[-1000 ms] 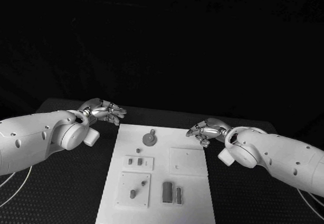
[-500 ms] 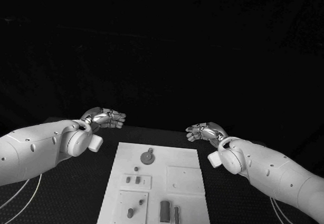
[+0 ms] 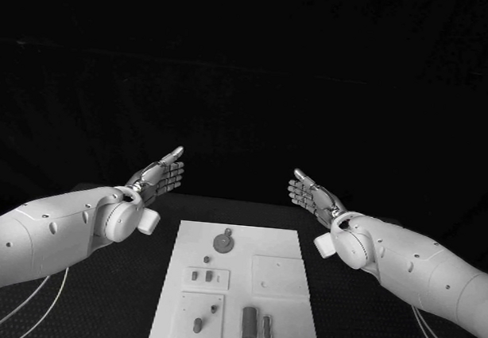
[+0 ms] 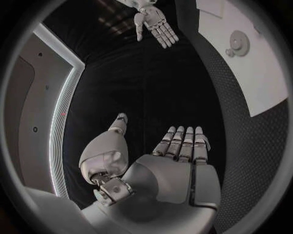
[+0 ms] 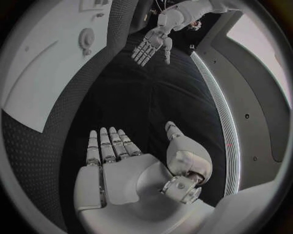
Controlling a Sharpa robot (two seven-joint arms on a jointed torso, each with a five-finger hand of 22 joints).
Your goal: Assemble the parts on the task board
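Note:
The white task board (image 3: pixel 242 253) lies flat in the middle of the table. On it rest a round grey part (image 3: pixel 225 241), two small pegs (image 3: pixel 200 275), an oblong part (image 3: pixel 199 323) and two upright bars (image 3: pixel 257 323). My left hand (image 3: pixel 160 176) is raised beyond the board's far left corner, flat, fingers straight and close together, holding nothing. My right hand (image 3: pixel 311 195) mirrors it beyond the far right corner, also flat with nothing in it. The left wrist view shows my left hand (image 4: pixel 177 161), the right hand (image 4: pixel 156 22) and the board (image 4: pixel 256 63). The right wrist view shows my right hand (image 5: pixel 116 165), the left hand (image 5: pixel 153 46) and the board (image 5: pixel 43 73).
A plain square plate (image 3: pixel 278 274) sits on the board's right half, and two smaller plates (image 3: pixel 201 309) carry the pegs and the oblong part. Black table (image 3: pixel 128 303) runs along both sides of the board. White cables (image 3: pixel 25 305) hang under my left arm.
Both hands have uncurled from loose fists to flat, straight fingers and risen above the table's far edge. The camera has tilted, so the board sits lower in the picture.

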